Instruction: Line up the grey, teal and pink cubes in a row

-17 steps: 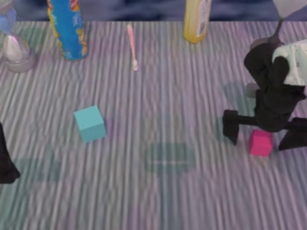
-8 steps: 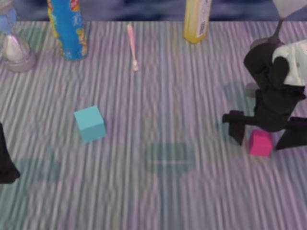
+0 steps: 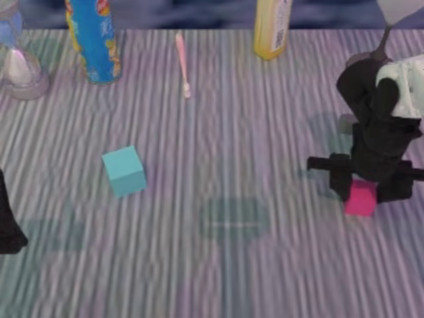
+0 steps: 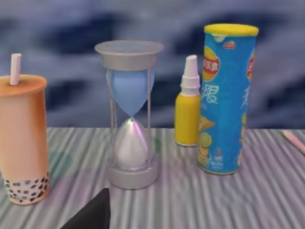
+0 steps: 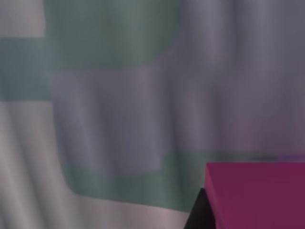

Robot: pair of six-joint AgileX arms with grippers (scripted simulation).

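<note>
Striped grey-violet tabletop [image 3: 218, 278] carries the whole scene, read here from left to right. At the far left edge my left gripper [image 3: 8, 228] sits parked, only a dark tip in the top view, and I cannot tell how its fingers stand; its wrist camera looks across at a bubble-tea cup [image 4: 21, 138], an hourglass [image 4: 129, 114], a yellow dropper bottle [image 4: 188, 102] and a blue crisp can [image 4: 228, 98], all standing upright along the far edge, clear of the working area. The teal cube [image 3: 124, 171] rests alone left of centre, untouched. No grey cube appears in any view. At the right, my right gripper [image 3: 363, 182] is down over the pink cube [image 3: 360, 199], fingers drawn in against its two sides and holding it, a grasp low enough, I judge, to carry it toward the teal cube for the row.
</note>
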